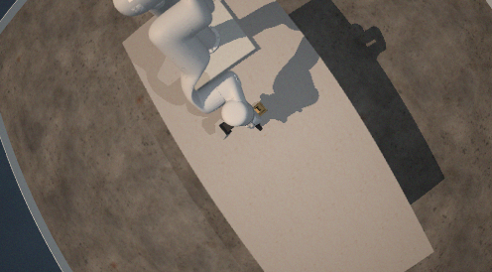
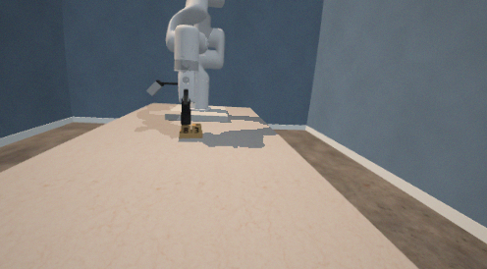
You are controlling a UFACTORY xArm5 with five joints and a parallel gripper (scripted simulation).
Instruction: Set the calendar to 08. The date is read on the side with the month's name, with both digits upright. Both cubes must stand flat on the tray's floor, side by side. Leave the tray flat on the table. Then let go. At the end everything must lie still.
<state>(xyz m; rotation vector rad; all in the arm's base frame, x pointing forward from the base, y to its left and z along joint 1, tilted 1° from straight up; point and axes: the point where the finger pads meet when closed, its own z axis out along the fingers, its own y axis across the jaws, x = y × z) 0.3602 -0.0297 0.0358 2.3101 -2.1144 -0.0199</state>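
Observation:
The calendar is a small wooden tray (image 2: 190, 134) that lies flat on the table in front of the arm's base. Two cubes stand side by side in it, and their front digits are too small to read for sure. In the overhead view only one corner of the tray (image 1: 260, 108) shows beside the white wrist. My gripper (image 2: 186, 121) points straight down over the left cube, its black fingers half open just above or at the cube's top. I cannot tell whether they touch it. From above, the wrist hides the fingers.
The arm's base stands on a pale plate (image 1: 233, 39) at the far end of the long table. A small grey block on a thin rod (image 2: 156, 87) sticks out to the left of the arm. The table's edges run along both sides.

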